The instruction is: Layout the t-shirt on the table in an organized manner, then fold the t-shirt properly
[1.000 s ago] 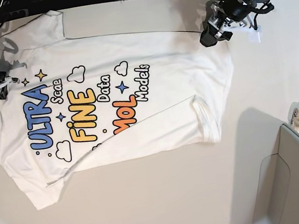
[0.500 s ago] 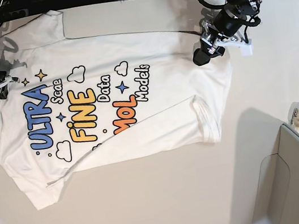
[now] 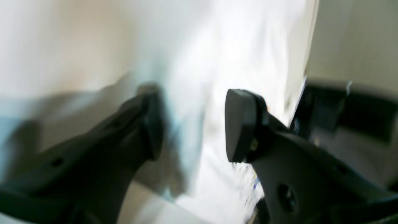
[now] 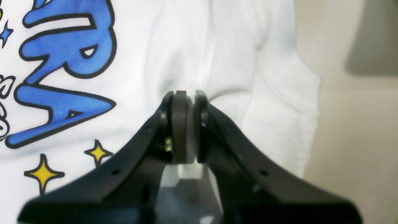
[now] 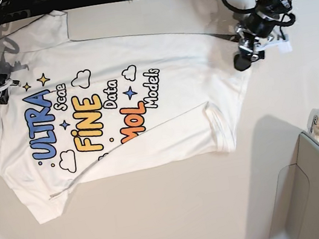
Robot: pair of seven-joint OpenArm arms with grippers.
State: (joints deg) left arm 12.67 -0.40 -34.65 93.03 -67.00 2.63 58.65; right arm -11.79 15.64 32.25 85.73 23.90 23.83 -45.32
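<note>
T-shirt point(image 5: 114, 102) print-up on table point(image 5: 180, 208), one sleeve folded over

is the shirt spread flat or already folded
Mostly spread: the t-shirt lies print-up on the table, but one lower corner is folded over, hiding part of the lettering.

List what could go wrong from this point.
1. The right gripper is shut on the t-shirt near its shoulder edge; a pull might drag the whole shirt across the table instead of flattening it.
2. The left gripper hangs open at the shirt's other edge; closing there may catch only a thin fold or miss.
3. One sleeve lies folded over; folding now could lock that crease in.
</note>
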